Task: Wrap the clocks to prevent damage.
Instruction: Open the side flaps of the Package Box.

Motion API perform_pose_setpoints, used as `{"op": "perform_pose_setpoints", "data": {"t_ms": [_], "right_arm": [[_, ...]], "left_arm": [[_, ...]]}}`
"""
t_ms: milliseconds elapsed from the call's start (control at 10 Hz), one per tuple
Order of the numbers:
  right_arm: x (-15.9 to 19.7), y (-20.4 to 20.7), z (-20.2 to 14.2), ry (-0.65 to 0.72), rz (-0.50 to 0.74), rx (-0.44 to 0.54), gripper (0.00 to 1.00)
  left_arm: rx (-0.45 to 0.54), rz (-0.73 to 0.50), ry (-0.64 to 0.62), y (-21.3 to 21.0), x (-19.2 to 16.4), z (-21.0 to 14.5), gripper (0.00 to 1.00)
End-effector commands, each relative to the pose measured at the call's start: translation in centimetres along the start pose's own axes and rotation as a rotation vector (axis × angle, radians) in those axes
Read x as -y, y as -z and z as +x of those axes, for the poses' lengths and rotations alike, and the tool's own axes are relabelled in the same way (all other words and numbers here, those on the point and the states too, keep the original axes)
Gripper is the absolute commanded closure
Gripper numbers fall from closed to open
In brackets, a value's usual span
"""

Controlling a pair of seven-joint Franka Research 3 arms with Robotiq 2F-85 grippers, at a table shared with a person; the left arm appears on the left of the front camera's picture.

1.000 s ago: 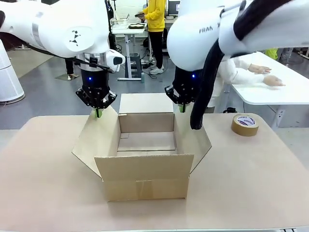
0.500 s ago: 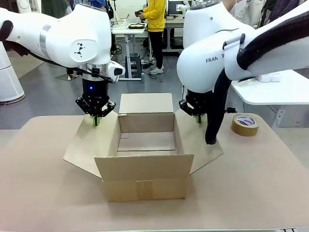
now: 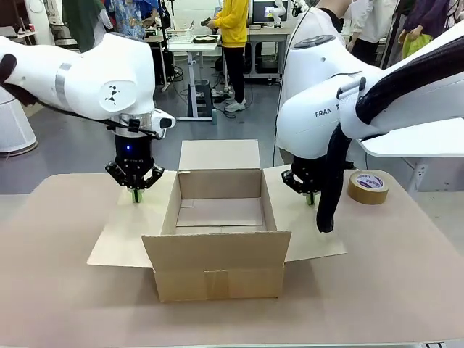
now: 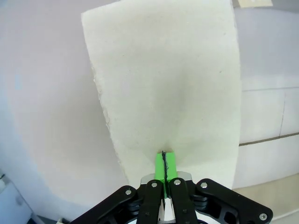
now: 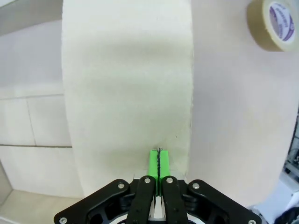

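Front view | left fingers (image 3: 135,196), right fingers (image 3: 311,201): closed together, empty, set on box (image 3: 217,254) side flaps (image 3: 123,235) | flaps are pushed out about level, likely for loading access.

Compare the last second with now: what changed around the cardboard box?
The left gripper and right gripper, both shut, moved outward and down, pushing the left flap and right flap from slanted to about level above the table. Nothing was gripped or released. The box itself and the tape roll stayed put.
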State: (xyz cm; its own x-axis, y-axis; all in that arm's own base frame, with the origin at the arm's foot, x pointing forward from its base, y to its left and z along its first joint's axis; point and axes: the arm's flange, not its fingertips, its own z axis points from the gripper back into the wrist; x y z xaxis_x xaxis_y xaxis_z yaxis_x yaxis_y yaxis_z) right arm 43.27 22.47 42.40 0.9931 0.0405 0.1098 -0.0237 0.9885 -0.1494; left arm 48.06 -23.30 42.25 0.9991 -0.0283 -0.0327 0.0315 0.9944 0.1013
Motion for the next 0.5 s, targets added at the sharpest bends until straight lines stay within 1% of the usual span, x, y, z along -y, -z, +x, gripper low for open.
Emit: {"op": "perform_pose_setpoints", "data": {"t_ms": [0, 100, 200, 400], "right_arm": [[-0.6, 2.2, 1.0, -0.025, 0.075, -0.040, 0.99], [-0.5, 3.4, 1.4, -0.016, 0.098, -0.083, 0.99], [-0.3, 4.0, 1.9, 0.002, 0.098, -0.099, 0.99], [-0.2, 4.5, 2.3, 0.022, 0.092, -0.111, 0.99]], "left_arm": [[-0.002, -0.136, -0.013, 1.9, -1.0, 0.3, 1.00], [-0.006, -0.173, -0.026, 3.0, -1.5, 0.8, 1.00], [-0.024, -0.203, -0.034, 3.8, -2.1, 1.4, 1.00], [-0.032, -0.213, -0.037, 4.2, -2.6, 1.8, 1.00]]}}
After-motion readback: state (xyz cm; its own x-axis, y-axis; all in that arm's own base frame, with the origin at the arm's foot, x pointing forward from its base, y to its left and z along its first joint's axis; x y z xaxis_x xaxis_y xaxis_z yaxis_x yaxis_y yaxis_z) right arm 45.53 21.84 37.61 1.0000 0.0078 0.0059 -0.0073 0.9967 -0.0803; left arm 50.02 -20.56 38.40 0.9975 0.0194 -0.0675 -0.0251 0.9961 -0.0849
